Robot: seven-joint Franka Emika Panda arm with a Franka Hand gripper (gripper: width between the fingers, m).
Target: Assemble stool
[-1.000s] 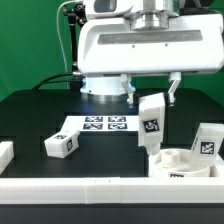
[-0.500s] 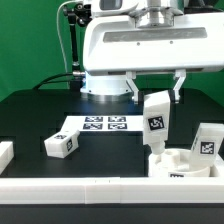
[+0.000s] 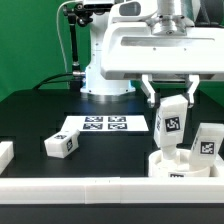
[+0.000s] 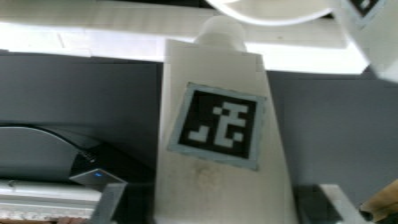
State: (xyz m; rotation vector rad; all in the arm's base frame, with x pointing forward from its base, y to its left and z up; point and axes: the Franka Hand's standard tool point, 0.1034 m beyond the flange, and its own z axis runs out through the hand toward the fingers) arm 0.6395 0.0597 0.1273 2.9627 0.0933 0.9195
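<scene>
Gripper: jaws clamped on the held leg, one finger on each side of its upper part. The leg hangs close to upright with its tag turned to the exterior camera.

Seat: sits on the black table at the exterior view's lower right, just beside the front border bar. The held leg's lower end is over the seat's near-left part. You cannot tell from here whether it touches yet. In the wrist view the leg's narrow end points at the seat's curved rim.

A standing leg is already on the seat, toward the exterior view's right and near the held one. A loose leg lies well apart on the table, just beside the marker board.

Step in hand, as I judge it: setting this leg into its socket on the seat.

How to do it well:
- The socket is hidden behind the leg in the exterior view, so line up by the wrist view before you go down.
- Hold the leg plumb. A tilted entry will likely bind or tip the seat.
- Lower slowly and straight. Nothing pins the seat, so a sideways push could slide it.
- Watch the finger nearest the standing leg, because clearance looks tight there.
- If the joint needs a twist, which the pictures do not show, turn it under light downward pressure.
- Do not let go until the leg stands on its own.
</scene>
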